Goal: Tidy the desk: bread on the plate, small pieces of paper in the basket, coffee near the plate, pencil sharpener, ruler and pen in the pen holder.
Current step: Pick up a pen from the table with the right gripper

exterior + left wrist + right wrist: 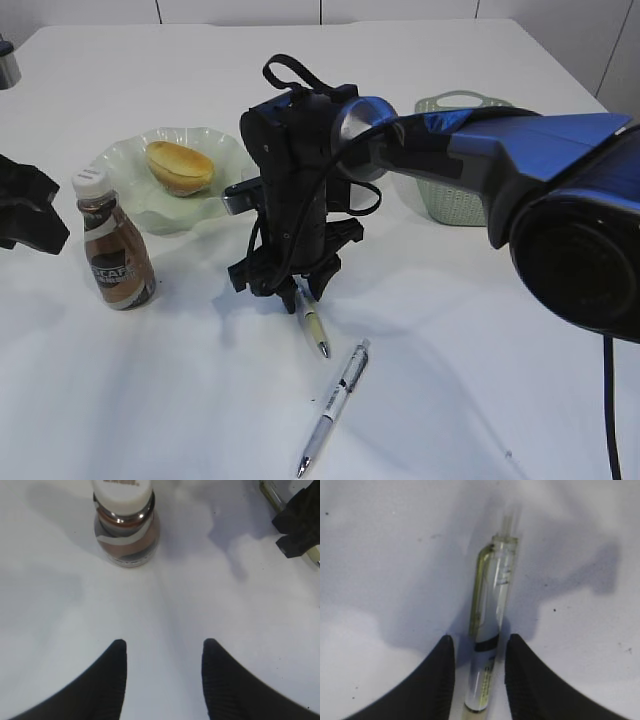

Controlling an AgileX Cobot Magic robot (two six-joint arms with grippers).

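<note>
A yellow-green pen lies on the white table, and my right gripper stands down over its upper end. In the right wrist view the open jaws straddle the pen with a small gap on each side. A white pen lies just in front. The bread sits on the pale green plate. The coffee bottle stands upright beside the plate. My left gripper is open and empty, facing the coffee bottle. No paper, ruler or sharpener shows.
A light green basket stands at the back right, partly hidden by the right arm. My left gripper is at the far left edge. The right gripper shows at the top right of the left wrist view.
</note>
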